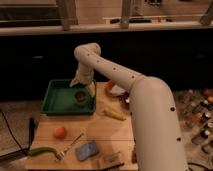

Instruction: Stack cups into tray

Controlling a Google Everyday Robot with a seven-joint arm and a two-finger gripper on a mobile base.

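Observation:
The dark green tray (54,101) lies at the back left of the wooden table. One olive-tan cup (80,96) stands upright inside it, near its right rim. My gripper (83,86) hangs just above that cup, pointing down into the tray at the end of the white arm that reaches in from the right. It does not touch the cup. No other cup shows.
A red-and-white bowl (115,89) sits right of the tray, partly behind the arm. A yellow piece (115,114), an orange fruit (60,131), a fork (70,145), a blue-grey sponge (87,150) and a green pepper (41,151) lie on the table. Bottles (199,114) stand at the right.

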